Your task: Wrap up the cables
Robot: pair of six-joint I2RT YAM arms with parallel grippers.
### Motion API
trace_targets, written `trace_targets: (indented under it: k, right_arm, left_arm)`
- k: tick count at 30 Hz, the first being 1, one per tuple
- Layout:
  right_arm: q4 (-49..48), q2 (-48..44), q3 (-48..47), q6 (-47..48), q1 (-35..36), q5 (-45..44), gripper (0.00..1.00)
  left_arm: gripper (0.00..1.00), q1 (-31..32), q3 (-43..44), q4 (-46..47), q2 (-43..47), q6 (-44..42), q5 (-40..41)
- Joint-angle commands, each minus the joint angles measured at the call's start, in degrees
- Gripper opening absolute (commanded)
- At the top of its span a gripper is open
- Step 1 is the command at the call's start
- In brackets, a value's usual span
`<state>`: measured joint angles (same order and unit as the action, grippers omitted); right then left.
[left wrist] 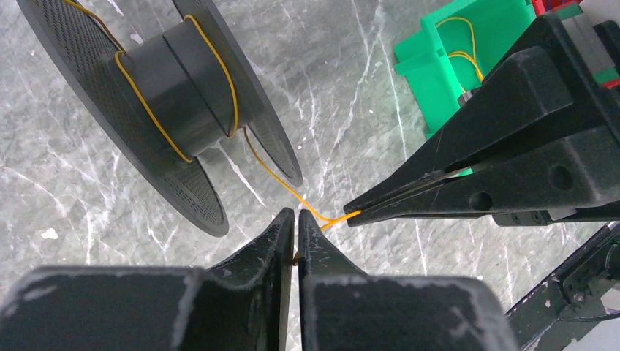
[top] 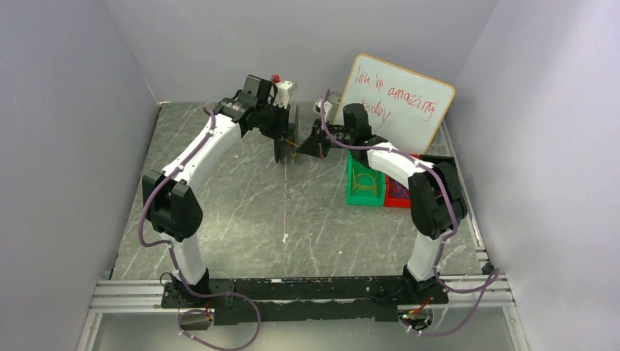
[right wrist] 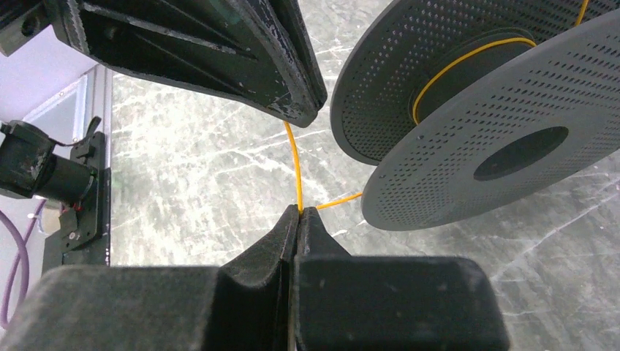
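Left tool [left wrist: 296, 217] narrow, pinching the yellow cable [left wrist: 272, 174]. Right tool [right wrist: 300, 212] clamped on the same cable just beside it. Cable wraps the hub of the black spool [left wrist: 168, 95], over the marble worktop [left wrist: 351, 88].

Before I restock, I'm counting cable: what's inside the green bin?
Loops of yellow cable lie in the green bin; nothing else is seen inside.

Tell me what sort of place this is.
Probably a robot lab test cell: plain grey partition walls box in a marble-patterned tabletop, a slotted aluminium rail edges its front, and a wood-framed whiteboard with red handwriting leans behind.
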<state>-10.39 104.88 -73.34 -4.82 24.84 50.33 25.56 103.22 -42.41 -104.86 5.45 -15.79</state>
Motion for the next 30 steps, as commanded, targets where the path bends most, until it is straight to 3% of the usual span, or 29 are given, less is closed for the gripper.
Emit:
trace_targets:
  k: [1, 7, 20, 30]
  right_arm:
    - [-0.3, -1.7, -2.8, 1.4, 0.2, -0.9, 0.0]
    - [0.5, -1.7, -3.0, 2.2, 0.1, -2.0, 0.0]
    - [-4.9, 0.3, -1.1, -4.1, 2.7, 2.3, 0.0]
    - [-4.4, 4.1, -3.7, -5.4, 6.7, 1.6, 0.0]
  left_arm:
    - [0.1, -0.2, 2.3, 1.5, 0.0, 0.1, -1.2]
    - [0.03, -0.2, 1.8, 1.8, 0.7, -0.1, 0.1]
    - [0.03, -0.2, 0.9, 9.8, 6.0, 3.8, 3.0]
    - [0.03, -0.2, -0.7, 9.6, 6.1, 8.9, 2.8]
